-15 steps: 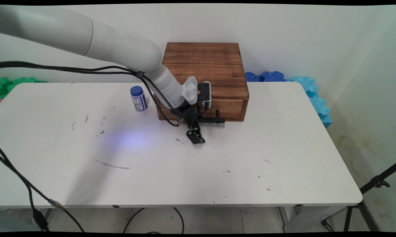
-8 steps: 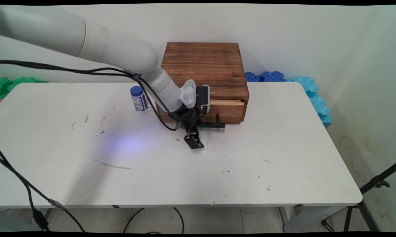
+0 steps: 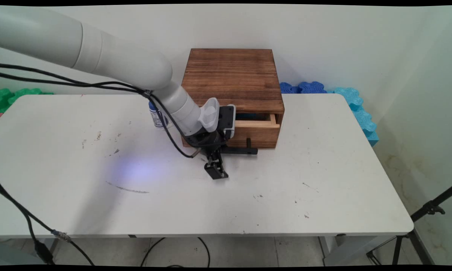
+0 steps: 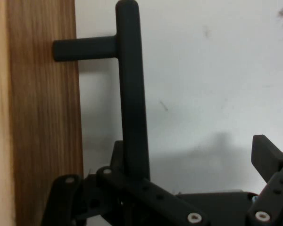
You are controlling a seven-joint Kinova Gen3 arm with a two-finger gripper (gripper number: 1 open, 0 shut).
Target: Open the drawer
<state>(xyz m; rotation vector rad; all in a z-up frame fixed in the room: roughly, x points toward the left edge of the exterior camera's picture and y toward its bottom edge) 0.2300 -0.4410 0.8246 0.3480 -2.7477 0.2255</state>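
Black fingers (image 4: 266, 155) of the gripper (image 3: 217, 165) stand spread wide — one hooked behind the drawer's black bar handle (image 4: 132, 94), the other well clear of it out over the white table (image 3: 323, 169), so nothing is clamped. Just beside it, the drawer (image 3: 258, 126) of the dark wooden box (image 3: 231, 75) stands partly pulled out. A blue-capped white bottle (image 3: 156, 116) stands left of the box — half hidden by the arm.

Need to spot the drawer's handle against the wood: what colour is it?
Matt black handle; the hand view shows it best.
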